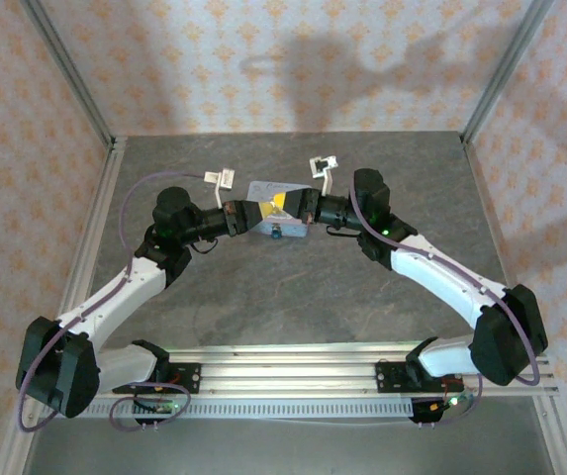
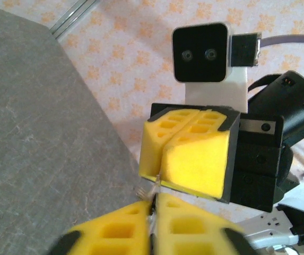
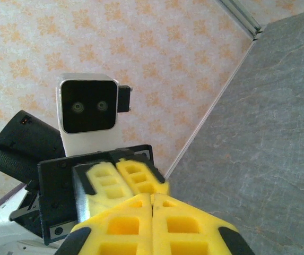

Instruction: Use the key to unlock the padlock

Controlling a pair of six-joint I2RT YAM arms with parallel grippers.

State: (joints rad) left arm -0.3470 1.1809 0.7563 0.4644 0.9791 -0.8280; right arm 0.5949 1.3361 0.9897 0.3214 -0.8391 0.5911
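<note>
My two grippers meet tip to tip in the air above a pastel tin [image 1: 261, 189]. The left gripper [image 2: 153, 206] has its yellow fingers almost together on the key [image 2: 156, 185], a thin pale metal sliver sticking out of their tips. The key's far end touches the seam of the right gripper [image 2: 160, 169], whose pads are pressed together. Whether those pads pinch the key I cannot tell. In the right wrist view the right gripper [image 3: 152, 198] is shut, facing the left fingers [image 3: 136, 178]. A small blue piece, apparently the padlock [image 1: 276, 235], sits at the tin's near edge.
The grey table [image 1: 293, 297] stretches wide around the tin. Patterned walls with metal corner posts [image 1: 65, 74] close in the back and sides. An aluminium rail [image 1: 293, 371] carrying the arm bases runs along the near edge.
</note>
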